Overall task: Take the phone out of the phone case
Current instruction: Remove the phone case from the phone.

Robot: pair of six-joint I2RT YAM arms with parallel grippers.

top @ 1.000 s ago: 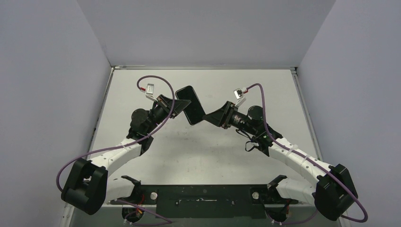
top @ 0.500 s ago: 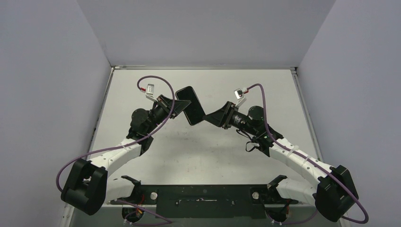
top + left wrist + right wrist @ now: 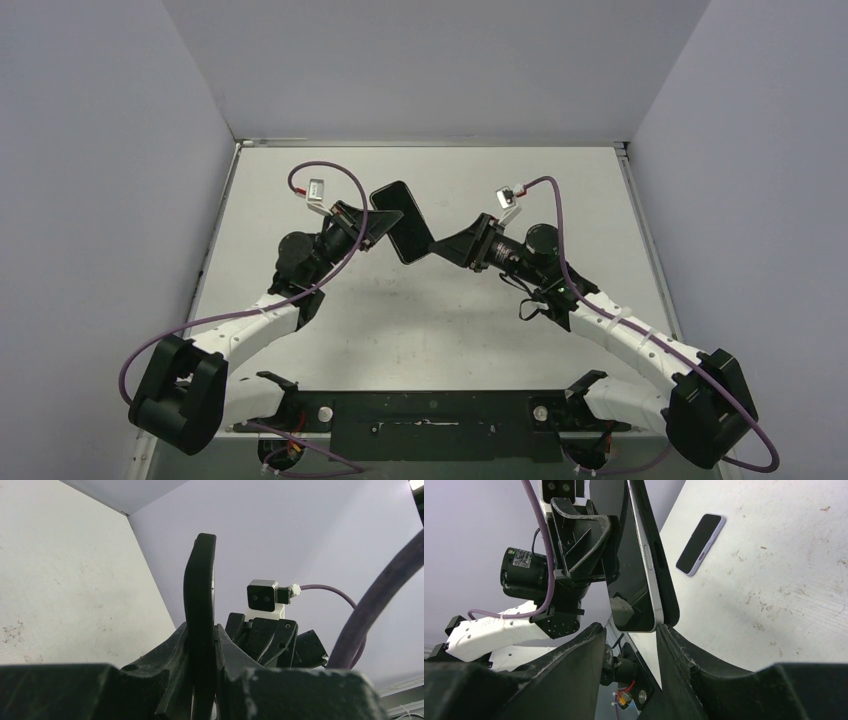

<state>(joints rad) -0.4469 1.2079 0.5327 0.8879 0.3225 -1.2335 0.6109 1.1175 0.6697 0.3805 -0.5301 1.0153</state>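
**Partly Cased Phone Aloft Between Two Grippers**

Hangs well above the pale table (image 3: 420, 330), touching only the grippers: phone (image 3: 636, 580) partly out of its black phone case (image 3: 667, 580). Lies diagonally in the top view, lengthwise from far left to near right. Sits clenched at mid-length in the left gripper (image 3: 372, 228). Meets the right gripper (image 3: 440, 250) at the near end, fingers straddling that corner, partly open. Shares the scene with a lilac-edged second phone (image 3: 700, 544) flat on the table. Offers no legible writing; motor label (image 3: 519, 556) too small to read.
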